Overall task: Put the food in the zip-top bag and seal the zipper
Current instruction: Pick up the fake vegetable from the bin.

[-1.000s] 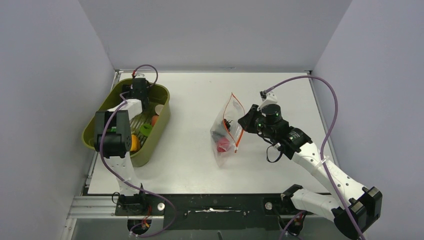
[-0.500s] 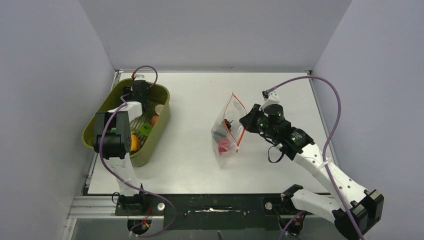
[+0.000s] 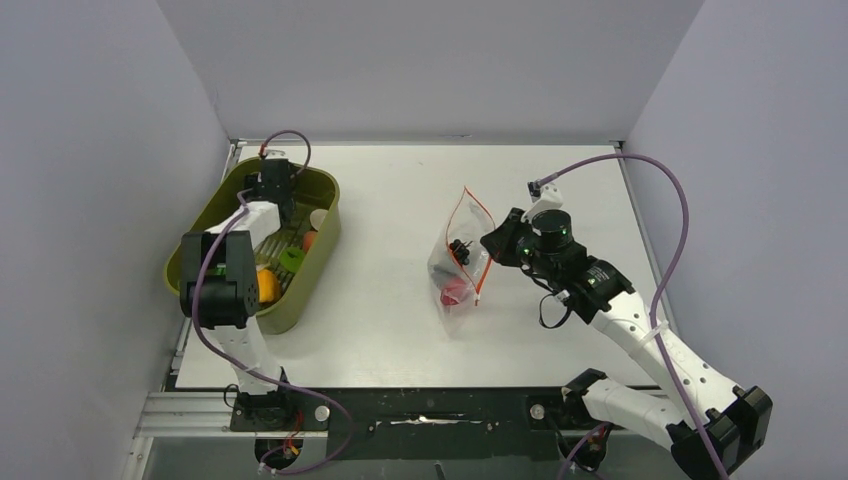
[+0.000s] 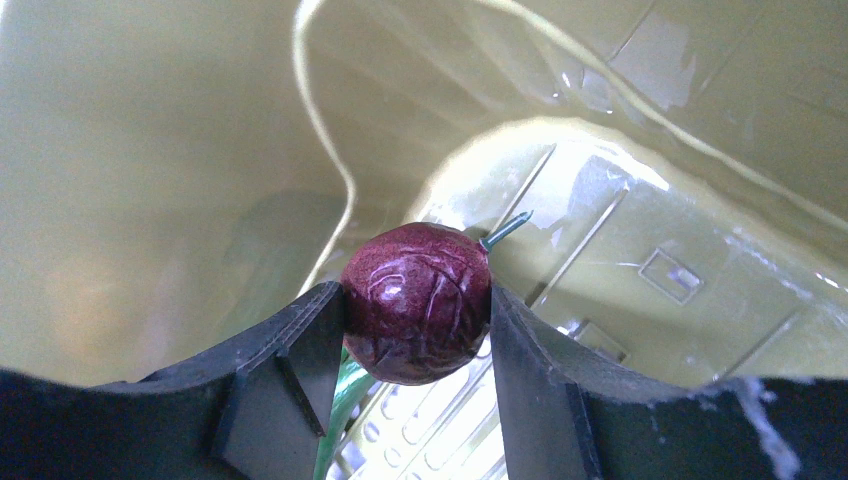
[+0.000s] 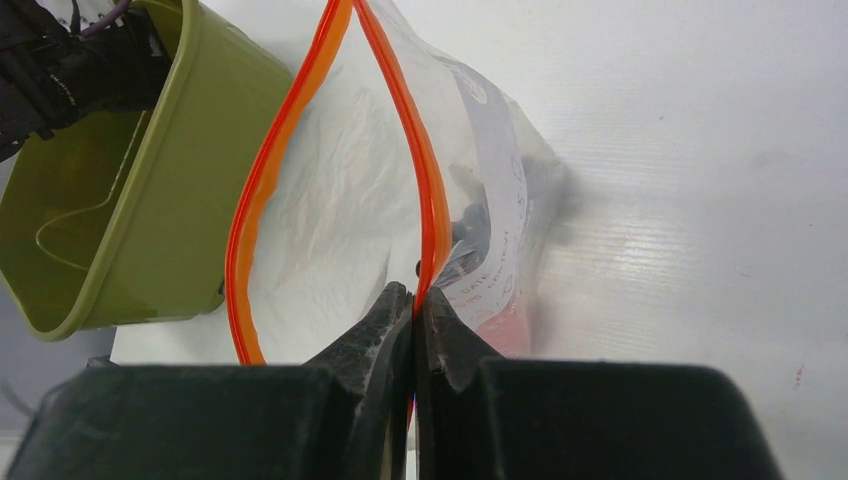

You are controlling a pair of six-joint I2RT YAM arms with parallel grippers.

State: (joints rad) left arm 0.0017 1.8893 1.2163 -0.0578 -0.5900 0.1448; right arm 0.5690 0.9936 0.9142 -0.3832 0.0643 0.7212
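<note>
Currently the left pincer (image 4: 416,292) stands partly open, both fingers pressed against one dark reddish-brown round toy fruit (image 4: 418,325) gripped between them. The wall of one olive-green plastic tub (image 4: 180,150) lies beyond its tips. The right pincer (image 5: 413,300) is clenched tight on the thin orange-red zipper strip (image 5: 270,150) of one small clear plastic zip-top bag (image 5: 330,230), whose mouth gapes just ahead of its tips. Two items show inside the bag: one red piece (image 3: 455,292) and one dark piece (image 3: 460,247).
</note>
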